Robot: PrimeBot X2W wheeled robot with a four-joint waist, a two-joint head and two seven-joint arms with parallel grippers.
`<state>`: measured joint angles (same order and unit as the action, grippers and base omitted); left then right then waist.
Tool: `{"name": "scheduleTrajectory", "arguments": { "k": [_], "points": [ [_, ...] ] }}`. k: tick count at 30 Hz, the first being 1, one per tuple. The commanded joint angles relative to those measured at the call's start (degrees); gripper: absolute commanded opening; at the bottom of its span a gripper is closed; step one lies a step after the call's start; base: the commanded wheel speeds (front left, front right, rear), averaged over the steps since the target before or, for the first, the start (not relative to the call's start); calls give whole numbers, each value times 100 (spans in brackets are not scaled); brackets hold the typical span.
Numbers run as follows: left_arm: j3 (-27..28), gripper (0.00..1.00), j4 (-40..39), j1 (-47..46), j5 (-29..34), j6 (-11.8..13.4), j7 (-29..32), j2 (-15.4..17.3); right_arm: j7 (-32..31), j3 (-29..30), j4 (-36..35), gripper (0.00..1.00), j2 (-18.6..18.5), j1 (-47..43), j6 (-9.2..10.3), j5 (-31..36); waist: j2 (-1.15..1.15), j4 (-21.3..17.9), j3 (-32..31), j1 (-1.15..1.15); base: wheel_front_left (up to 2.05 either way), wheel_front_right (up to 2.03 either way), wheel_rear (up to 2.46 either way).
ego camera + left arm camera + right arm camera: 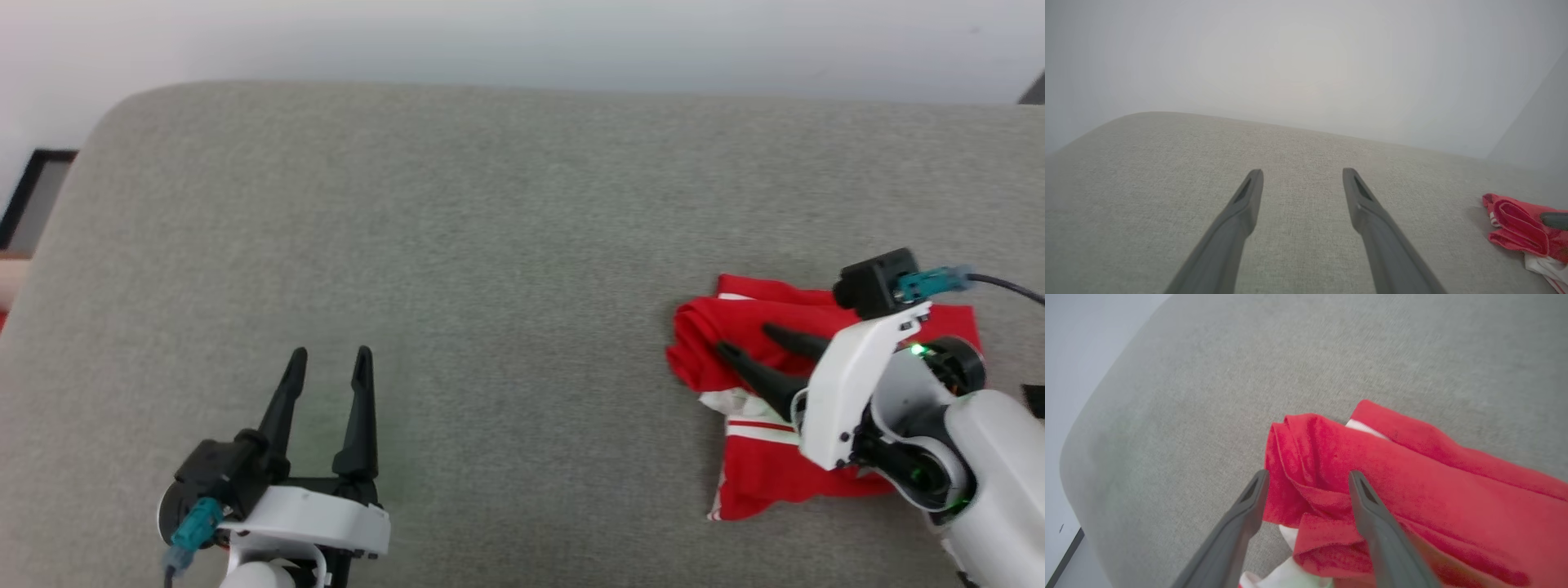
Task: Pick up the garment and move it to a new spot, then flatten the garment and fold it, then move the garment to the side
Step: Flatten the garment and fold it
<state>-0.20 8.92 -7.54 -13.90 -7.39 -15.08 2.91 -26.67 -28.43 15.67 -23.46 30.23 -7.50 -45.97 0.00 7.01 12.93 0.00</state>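
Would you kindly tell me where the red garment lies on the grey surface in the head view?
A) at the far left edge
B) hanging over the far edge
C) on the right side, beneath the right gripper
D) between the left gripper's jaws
C: the garment lies bunched on the right side of the grey surface, with the right gripper over it, jaws apart.

obj: garment [763, 472]; look: red w/ white striped trim; state: folded, rumpled; loc: on grey cushion [490, 245], robot's right
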Motion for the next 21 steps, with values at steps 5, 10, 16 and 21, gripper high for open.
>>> {"name": "scheduleTrajectory", "arguments": {
  "k": [5, 10, 16, 21],
  "points": [
    [47, 100, 51, -10, 93, -13, -6, 0, 769, -103, -132, 100, -455, -65, 3, -308, 0, -461, -223, 0, 0, 0, 0],
    [34, 100, 137, 59, 117, -13, -6, -1, 1678, -99, 157, 100, -771, -215, 2, -418, 0, -676, -355, 0, 0, 0, 0],
    [121, 100, 281, 150, 162, -13, -5, 45, 2910, -57, 653, 100, -825, -336, 2, -327, 0, -892, -495, 0, 0, 0, 0],
    [196, 100, 330, 254, 148, -13, -5, 103, 3683, -83, 919, 100, -722, -448, 2, -312, 0, -1013, -615, 0, 0, 0, 0]
  ]
}}
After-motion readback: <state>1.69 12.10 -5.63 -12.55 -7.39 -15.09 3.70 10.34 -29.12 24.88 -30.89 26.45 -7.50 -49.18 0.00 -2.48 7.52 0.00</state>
